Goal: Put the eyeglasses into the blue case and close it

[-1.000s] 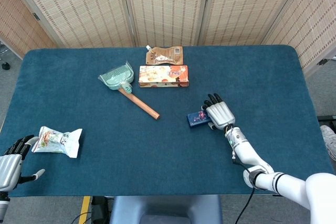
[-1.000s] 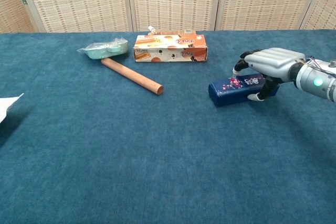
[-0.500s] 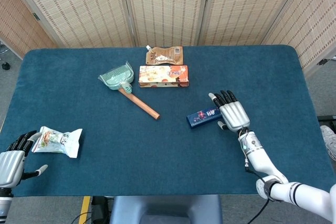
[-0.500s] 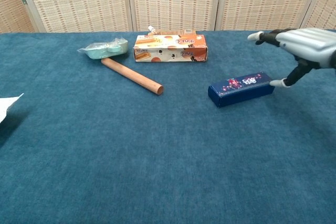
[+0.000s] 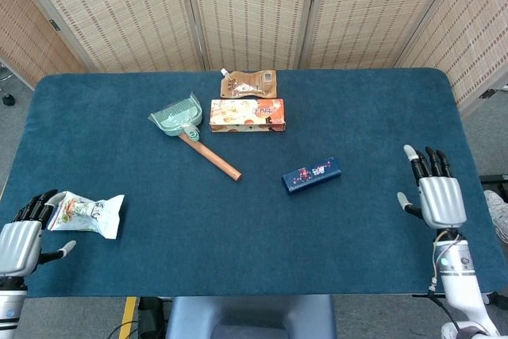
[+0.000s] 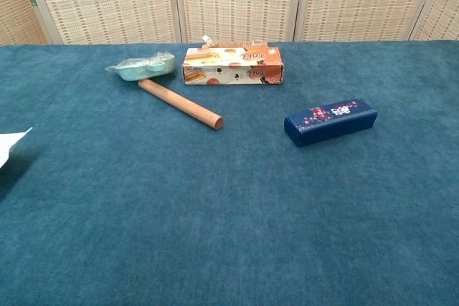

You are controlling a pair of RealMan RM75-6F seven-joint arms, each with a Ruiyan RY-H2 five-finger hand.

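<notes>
The blue case (image 5: 312,175) lies closed on the table, right of centre, and the chest view shows it (image 6: 330,121) with a small red and white print on its lid. No eyeglasses show in either view. My right hand (image 5: 434,191) hovers near the table's right front corner, fingers apart, holding nothing, well clear of the case. At the front left corner my left hand (image 5: 24,235) is also spread and holds nothing, just left of a snack packet. Neither hand appears in the chest view.
A green dustpan with a wooden handle (image 5: 190,132) lies at back left of centre. An orange box (image 5: 247,114) and a brown pouch (image 5: 249,83) sit behind the case. A white snack packet (image 5: 89,213) rests near the front left edge.
My right hand has let go of the blue case and drawn back to the right front corner, leaving the chest view. The case stays closed. The left hand barely shifted.
</notes>
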